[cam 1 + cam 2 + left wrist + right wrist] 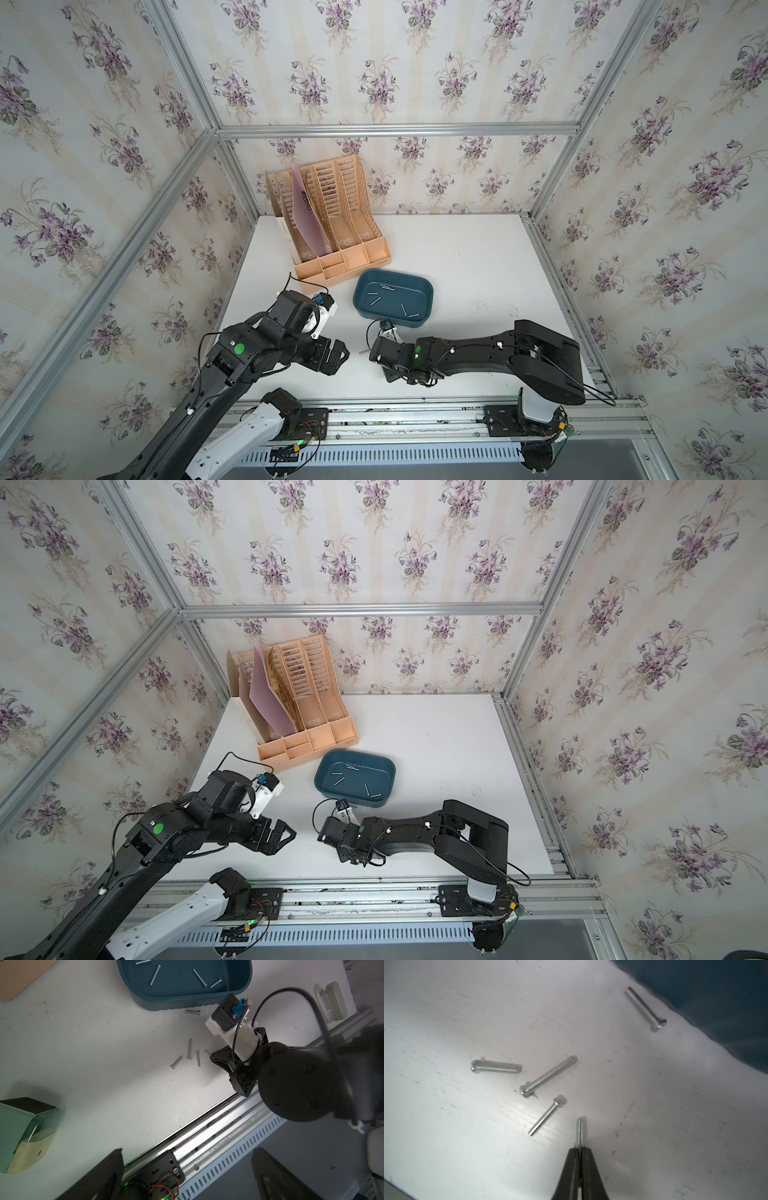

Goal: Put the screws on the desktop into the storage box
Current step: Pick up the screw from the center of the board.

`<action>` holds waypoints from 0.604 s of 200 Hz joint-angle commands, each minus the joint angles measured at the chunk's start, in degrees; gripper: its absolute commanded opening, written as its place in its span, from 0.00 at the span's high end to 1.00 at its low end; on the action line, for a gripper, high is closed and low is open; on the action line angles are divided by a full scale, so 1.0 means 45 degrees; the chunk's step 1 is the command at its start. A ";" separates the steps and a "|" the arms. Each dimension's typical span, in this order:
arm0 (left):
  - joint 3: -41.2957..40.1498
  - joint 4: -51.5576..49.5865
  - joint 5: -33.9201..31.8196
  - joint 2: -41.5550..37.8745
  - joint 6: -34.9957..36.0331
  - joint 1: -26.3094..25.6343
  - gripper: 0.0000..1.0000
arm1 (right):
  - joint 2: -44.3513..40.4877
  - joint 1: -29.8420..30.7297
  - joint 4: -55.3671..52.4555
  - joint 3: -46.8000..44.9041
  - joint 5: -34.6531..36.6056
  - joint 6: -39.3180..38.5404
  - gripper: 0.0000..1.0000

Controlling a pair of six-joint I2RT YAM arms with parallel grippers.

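Observation:
The dark teal storage box stands mid-desktop with several screws lying inside. On the white desktop in front of it lie several loose screws: three close together and one by the box wall. My right gripper is low over the desktop and shut on a thin screw that sticks out past its tips. In a top view a loose screw shows left of the right gripper. My left gripper hovers to the left, open and empty, its fingers far apart.
A peach file organizer holding a pink folder stands behind the box at the back left. The aluminium front rail carries both arm bases. In the left wrist view a green-tinted block and a small white device rest on the desktop.

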 commanded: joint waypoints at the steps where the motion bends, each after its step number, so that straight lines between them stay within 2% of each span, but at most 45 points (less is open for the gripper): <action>1: 0.0049 0.0253 0.0172 0.0054 0.0130 0.0009 0.01 | 0.0337 -0.0086 -0.3292 -0.0150 0.0164 -0.0561 0.98; 39: -0.0001 0.0268 0.0109 0.0103 0.0102 0.0004 0.01 | -0.0559 -0.0320 -0.1714 -0.0872 -0.0445 -0.1136 1.00; 88: -0.0089 0.0508 0.0150 0.0294 0.0075 0.0004 0.01 | -0.3350 -0.0991 0.2195 -0.3042 -0.2499 -0.1793 1.00; 121: -0.0098 0.0705 0.0211 0.0397 0.0079 0.0004 0.01 | -0.5471 -0.1812 0.3105 -0.4166 -0.3391 -0.1880 1.00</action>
